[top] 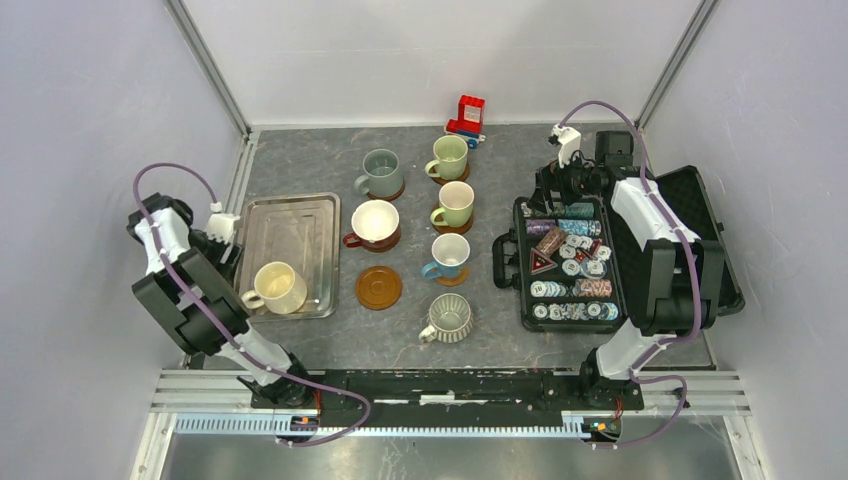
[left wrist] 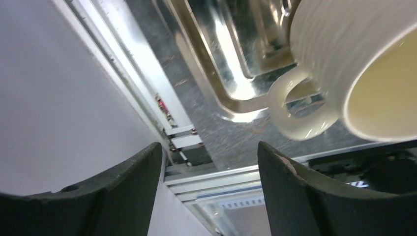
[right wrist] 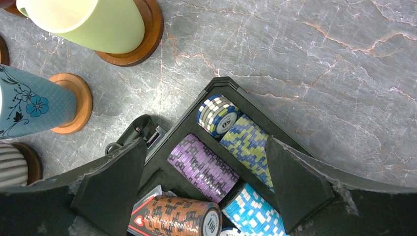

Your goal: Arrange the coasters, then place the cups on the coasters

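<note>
Six cups (top: 380, 172) sit on coasters (right wrist: 78, 98) right of the metal tray (top: 290, 215), one bare coaster (top: 379, 287) just right of it awaits the cream-yellow cup (top: 277, 288) standing inside it; left gripper (left wrist: 209, 152) jaws well apart, empty, near that cup's handle; right gripper (right wrist: 205, 142) spread wide, empty, well right of the tray.

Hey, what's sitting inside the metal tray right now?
Only the cream-yellow mug, upright in the near left corner of the metal tray, handle pointing left. Anything beneath it is hidden.
</note>
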`<action>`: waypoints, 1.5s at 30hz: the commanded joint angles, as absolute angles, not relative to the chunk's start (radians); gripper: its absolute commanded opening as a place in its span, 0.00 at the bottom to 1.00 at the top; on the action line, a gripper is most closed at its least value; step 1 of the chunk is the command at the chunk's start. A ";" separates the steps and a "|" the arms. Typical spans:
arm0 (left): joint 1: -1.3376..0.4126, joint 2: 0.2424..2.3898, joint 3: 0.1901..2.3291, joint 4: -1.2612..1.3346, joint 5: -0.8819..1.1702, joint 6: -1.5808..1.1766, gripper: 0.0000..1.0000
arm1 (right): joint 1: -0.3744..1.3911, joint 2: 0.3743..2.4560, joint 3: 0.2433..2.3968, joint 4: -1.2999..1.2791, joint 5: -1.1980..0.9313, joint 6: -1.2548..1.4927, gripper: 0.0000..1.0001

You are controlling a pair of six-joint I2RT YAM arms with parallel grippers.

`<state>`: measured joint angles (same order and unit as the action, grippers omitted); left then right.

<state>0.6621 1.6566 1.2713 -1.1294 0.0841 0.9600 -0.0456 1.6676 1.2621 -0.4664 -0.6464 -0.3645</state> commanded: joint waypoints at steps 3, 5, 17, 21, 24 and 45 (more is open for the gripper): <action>0.709 1.515 1.217 -1.201 0.202 1.397 0.81 | -0.041 1.657 1.330 -0.482 -0.667 -0.382 0.98; 0.710 1.472 1.151 -1.199 0.244 1.503 0.83 | -0.041 1.663 1.341 -0.489 -0.667 -0.385 0.98; 0.700 1.530 1.061 -1.180 0.431 1.581 0.80 | -0.042 1.662 1.361 -0.524 -0.670 -0.416 0.98; 0.688 1.544 1.013 -1.127 0.438 1.582 0.72 | -0.042 1.663 1.373 -0.544 -0.670 -0.435 0.98; 0.689 1.565 0.989 -1.103 0.441 1.595 0.66 | -0.041 1.657 1.371 -0.558 -0.664 -0.453 0.98; 0.679 1.391 1.039 -1.074 0.637 1.351 0.02 | -0.041 1.630 1.326 -0.562 -0.647 -0.447 0.98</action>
